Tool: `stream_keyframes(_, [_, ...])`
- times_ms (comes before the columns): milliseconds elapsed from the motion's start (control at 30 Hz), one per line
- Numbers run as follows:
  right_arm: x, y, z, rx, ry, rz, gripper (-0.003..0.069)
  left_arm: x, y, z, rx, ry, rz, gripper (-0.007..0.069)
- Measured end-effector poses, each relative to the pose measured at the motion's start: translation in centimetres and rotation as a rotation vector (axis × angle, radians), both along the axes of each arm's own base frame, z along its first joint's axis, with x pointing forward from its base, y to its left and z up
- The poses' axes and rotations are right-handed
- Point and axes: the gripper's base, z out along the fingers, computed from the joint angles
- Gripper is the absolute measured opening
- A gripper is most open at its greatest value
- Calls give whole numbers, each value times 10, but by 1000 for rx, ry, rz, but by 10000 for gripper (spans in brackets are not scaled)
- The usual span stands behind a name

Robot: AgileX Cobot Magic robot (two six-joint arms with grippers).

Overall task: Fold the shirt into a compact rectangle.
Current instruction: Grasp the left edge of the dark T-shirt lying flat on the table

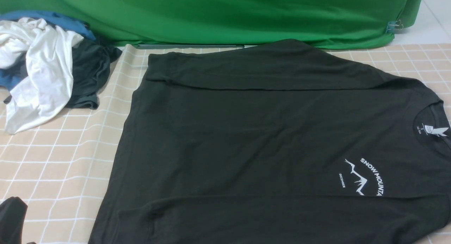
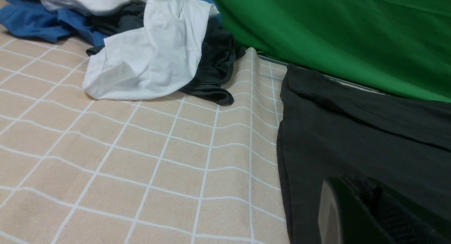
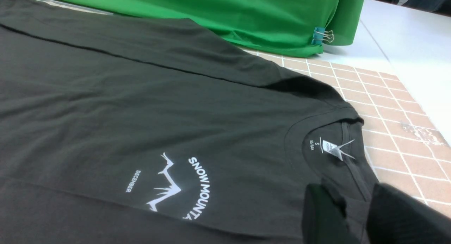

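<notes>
The black shirt [image 1: 264, 142] lies spread flat on the checked tablecloth [image 1: 53, 159], collar to the right and hem to the left. Its far side is folded over into a long strip. The white mountain print [image 1: 364, 177] and the neck label [image 1: 431, 129] face up. At the near left corner my left gripper [image 1: 12, 219] is off the shirt and shut, holding nothing. In the left wrist view the left gripper [image 2: 366, 198] shows against the shirt's hem [image 2: 352, 138]. My right gripper [image 3: 356, 216] hovers by the collar [image 3: 334, 149], fingers [image 3: 320, 216] slightly apart, with flat fabric showing between them.
A pile of clothes sits at the far left: a white garment [image 1: 38, 71], a blue one [image 1: 45, 18] and a small plain dark one [image 1: 88, 75]. A green cloth [image 1: 229, 15] held by a binder clip [image 1: 394, 25] runs along the back. Bare white table [image 3: 405, 32] lies beyond the right edge.
</notes>
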Motion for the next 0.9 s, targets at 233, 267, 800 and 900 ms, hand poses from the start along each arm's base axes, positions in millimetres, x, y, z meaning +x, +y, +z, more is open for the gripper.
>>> stream_keyframes(233, [1, 0, 4, 0, -42, -4, 238, 1, -1, 19, -325, -225, 1, 13])
stream_keyframes(267, [1, 0, 5, 5, -53, -6, 238, 0, 0, 23, -431, -287, 7, 13])
stream_keyframes(800, [-1, -5, 33, 840, -339, -29, 238, -8, 12, 48, -775, -628, 20, 13])
stream_keyframes(900, [-2, -6, 38, 875, -395, -21, 235, -10, 13, 52, -812, -688, 7, 13])
